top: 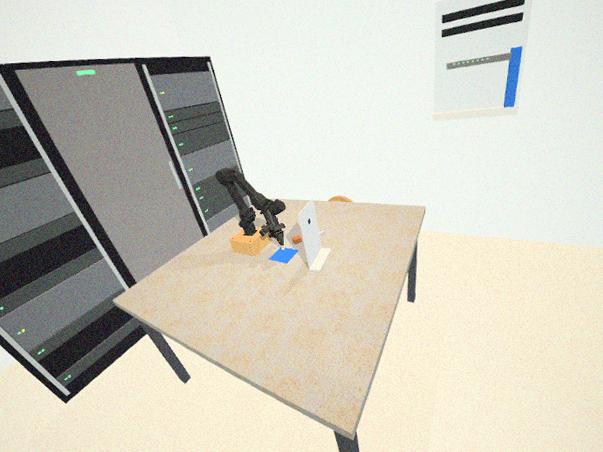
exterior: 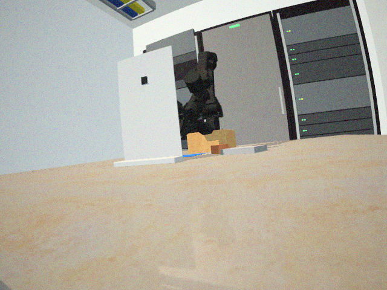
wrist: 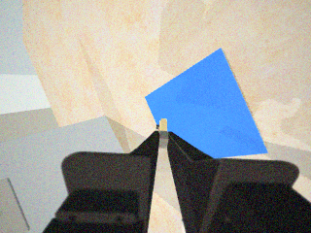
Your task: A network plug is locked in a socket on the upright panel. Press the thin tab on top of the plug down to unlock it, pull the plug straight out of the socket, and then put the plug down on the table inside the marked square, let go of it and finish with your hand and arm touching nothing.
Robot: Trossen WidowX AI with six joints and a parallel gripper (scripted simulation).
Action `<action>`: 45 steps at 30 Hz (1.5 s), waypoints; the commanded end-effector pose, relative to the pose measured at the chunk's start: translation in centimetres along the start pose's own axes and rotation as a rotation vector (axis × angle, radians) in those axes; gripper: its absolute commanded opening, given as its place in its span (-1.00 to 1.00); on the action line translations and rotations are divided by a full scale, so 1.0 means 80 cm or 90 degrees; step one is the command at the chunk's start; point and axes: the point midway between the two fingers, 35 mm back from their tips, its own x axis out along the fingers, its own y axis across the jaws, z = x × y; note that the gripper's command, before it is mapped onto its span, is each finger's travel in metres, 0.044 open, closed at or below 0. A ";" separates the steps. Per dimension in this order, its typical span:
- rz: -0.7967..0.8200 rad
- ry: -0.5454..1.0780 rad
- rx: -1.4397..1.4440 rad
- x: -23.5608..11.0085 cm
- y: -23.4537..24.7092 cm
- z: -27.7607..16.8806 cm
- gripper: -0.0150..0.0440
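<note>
We see the panel (exterior: 146, 103) to the left of the gripper in the exterior view, and the small pale thing (wrist: 163, 125) pinched at the gripper (wrist: 163, 138) tips is too tiny to identify.

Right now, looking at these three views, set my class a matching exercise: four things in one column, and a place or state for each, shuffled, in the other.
Things:
1. black parallel-jaw gripper
2. blue marked square
3. tall white upright panel
4. orange block under the arm

Places or states:
A. flat on the table, below the fingertips
B. stands on a white foot plate
C. shut on a small pale plug
D. at the table's edge by the server cabinets

Pairs: 1-C, 2-A, 3-B, 4-D
</note>
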 end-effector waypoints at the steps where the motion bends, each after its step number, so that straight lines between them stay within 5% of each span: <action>1: -0.003 -0.004 0.001 0.005 -0.006 0.002 -0.49; 45: -0.003 -0.003 0.000 0.039 -0.034 0.005 -0.49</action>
